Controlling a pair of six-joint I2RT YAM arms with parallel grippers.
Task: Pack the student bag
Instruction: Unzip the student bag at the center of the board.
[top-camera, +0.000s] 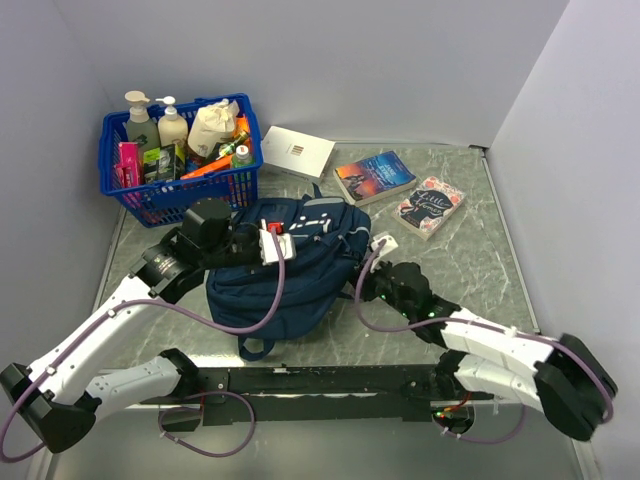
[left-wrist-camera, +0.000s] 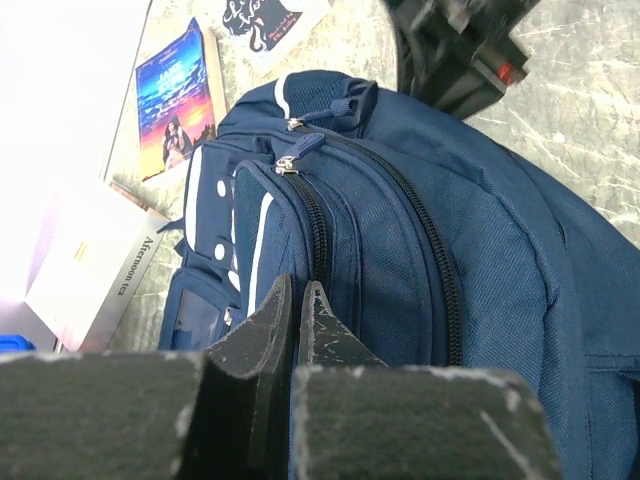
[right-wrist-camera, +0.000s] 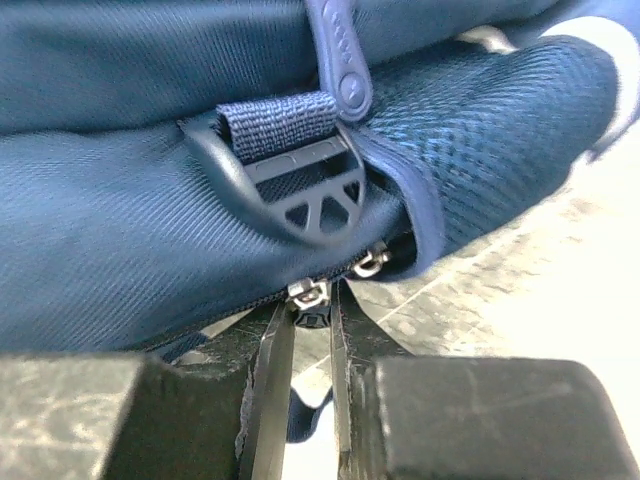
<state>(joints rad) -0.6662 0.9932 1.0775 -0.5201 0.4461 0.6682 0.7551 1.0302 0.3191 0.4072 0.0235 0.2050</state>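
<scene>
A navy blue student backpack lies on its side at the centre of a marble-patterned table, its white-trimmed front pocket turned toward 12 o'clock. From the bag, a blue plastic basket packed with bottles sits at 10 o'clock, and a white box labelled "Afternoon tea" lies at 12 o'clock. A paperback with a sunset cover lies at 1 o'clock, and a second book with a pale cover at 2 o'clock. The left gripper is over the middle of the bag. In the left wrist view its fingers are clenched together just above the navy fabric beside a closed zip, and whether they pinch any cloth cannot be told. The right gripper meets the bag at its 3 o'clock edge. In the right wrist view its jaws are narrowed on either side of a metal zipper slider, just below a dark plastic strap buckle. Whether they clamp the slider cannot be told.
</scene>
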